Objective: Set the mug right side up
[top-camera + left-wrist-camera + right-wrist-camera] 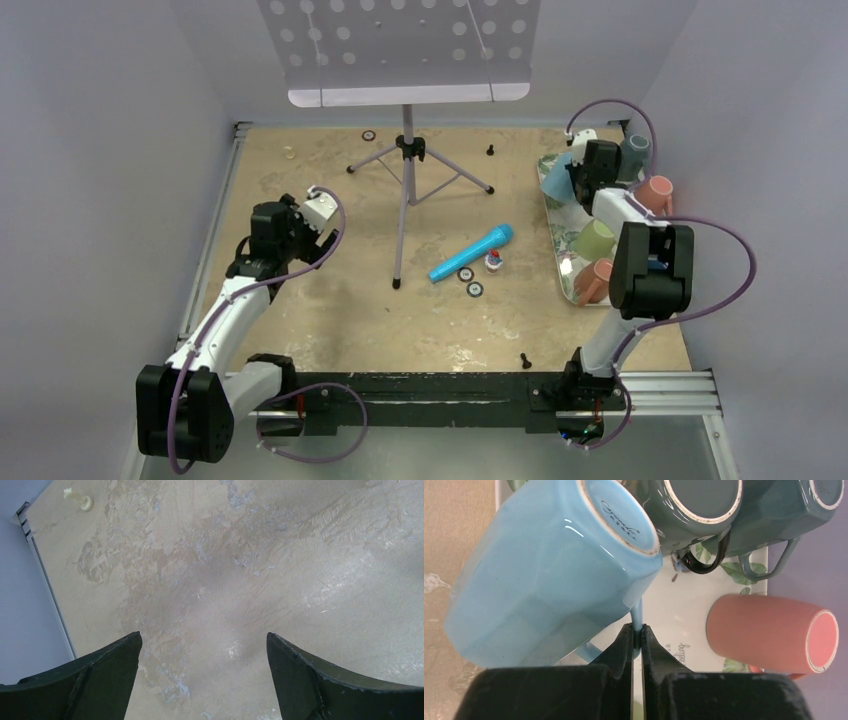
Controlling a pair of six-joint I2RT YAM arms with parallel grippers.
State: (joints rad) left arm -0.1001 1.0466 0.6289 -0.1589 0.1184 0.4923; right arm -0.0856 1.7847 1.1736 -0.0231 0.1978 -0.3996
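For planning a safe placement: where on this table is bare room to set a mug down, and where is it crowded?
Free: the table between its left rail and the music stand, under the open left gripper; also the near strip below the microphone. Crowded: the tray, mugs packed around the light blue mug.

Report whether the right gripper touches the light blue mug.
Touching. The right wrist view shows the right gripper pinching the handle of the light blue mug.

Tan table (pixel 330 300) bearing tray (pixel 551 216), blue microphone (pixel 472 253), music stand (pixel 405 190)
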